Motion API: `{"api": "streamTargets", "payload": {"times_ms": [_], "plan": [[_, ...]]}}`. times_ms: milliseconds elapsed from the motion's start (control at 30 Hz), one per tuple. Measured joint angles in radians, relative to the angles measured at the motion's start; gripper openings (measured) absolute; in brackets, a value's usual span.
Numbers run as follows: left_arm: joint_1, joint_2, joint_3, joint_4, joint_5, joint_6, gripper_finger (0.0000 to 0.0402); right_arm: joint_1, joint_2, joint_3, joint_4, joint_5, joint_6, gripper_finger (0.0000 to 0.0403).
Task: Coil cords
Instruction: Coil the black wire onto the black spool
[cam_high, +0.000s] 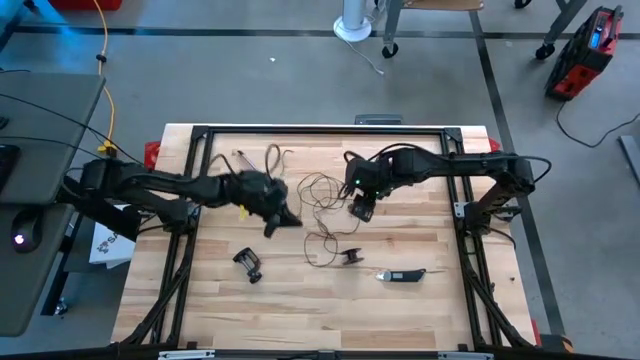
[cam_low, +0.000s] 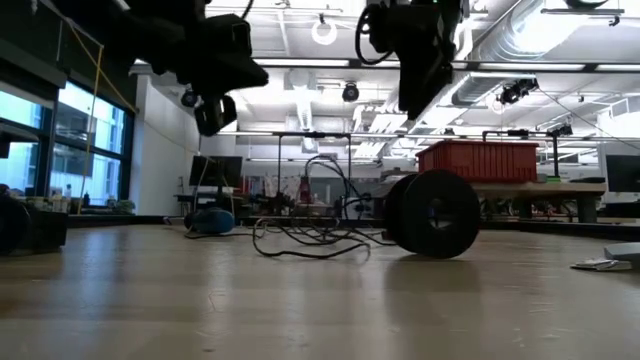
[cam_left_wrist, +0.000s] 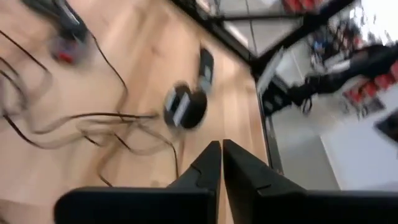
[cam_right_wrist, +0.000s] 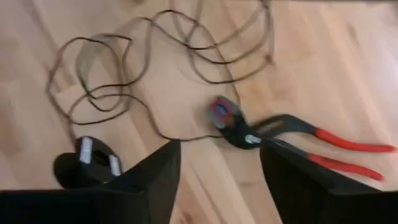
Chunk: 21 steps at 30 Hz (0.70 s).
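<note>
My left gripper (cam_high: 284, 220) hangs above the table (cam_high: 300, 310), left of centre, its two dark fingers (cam_left_wrist: 211, 165) pressed flat together with nothing between them. Below and ahead of it the pale wood planks lie open toward the near edge, apart from a small black clamp-like piece (cam_high: 248, 265) near the left side. The cord (cam_high: 322, 195) sprawls across the middle of the table in loose, thin, dark loops, lying between my two grippers; it runs down to its reel (cam_high: 350, 257), a small round black disc standing on its rim on the boards. Pliers (cam_right_wrist: 298, 140) with smooth red handles and dark jaws lie flat just beside the loops. My right gripper (cam_high: 361, 211) hovers over the cord's right side, fingers (cam_right_wrist: 155, 174) spread wide, holding nothing. Right of the reel a flat dark tool (cam_high: 401, 275) lies near the front. The black frame rails bound the table at the back and at both sides.
</note>
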Motion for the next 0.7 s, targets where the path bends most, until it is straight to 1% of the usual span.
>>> {"api": "streamTargets", "payload": {"times_ms": [67, 133, 233, 300, 367, 400, 467, 533, 567, 700], "plan": [[-0.049, 0.064, 0.004, 0.052, -0.019, 0.000, 0.0034, -0.003, -0.008, 0.002, -0.008, 0.039, 0.024, 0.0225], [-0.092, 0.133, 0.027, 0.115, -0.033, 0.001, 0.0062, -0.006, -0.022, 0.000, -0.045, 0.085, 0.054, 0.0226], [-0.140, 0.244, 0.110, 0.135, -0.059, 0.053, 0.0111, -0.006, -0.063, 0.002, -0.066, 0.169, 0.079, 0.0227], [-0.157, 0.319, 0.174, 0.098, -0.065, 0.093, 0.0142, -0.006, -0.086, 0.002, -0.092, 0.183, 0.106, 0.0227], [-0.163, 0.390, 0.260, 0.070, -0.094, 0.124, 0.0167, -0.006, -0.107, 0.002, -0.125, 0.201, 0.142, 0.0227], [-0.165, 0.421, 0.303, 0.043, -0.115, 0.146, 0.0178, -0.002, -0.120, 0.001, -0.143, 0.218, 0.157, 0.0227], [-0.174, 0.481, 0.393, -0.025, -0.194, 0.185, 0.0193, 0.014, -0.150, 0.002, -0.179, 0.268, 0.186, 0.0227], [-0.176, 0.531, 0.475, -0.119, -0.270, 0.213, 0.0201, 0.031, -0.173, 0.002, -0.210, 0.294, 0.207, 0.0227], [-0.176, 0.556, 0.514, -0.162, -0.284, 0.215, 0.0202, 0.040, -0.183, 0.002, -0.220, 0.301, 0.215, 0.0227], [-0.174, 0.627, 0.645, -0.293, -0.266, 0.220, 0.0203, 0.085, -0.225, 0.002, -0.303, 0.332, 0.251, 0.0227]]}}
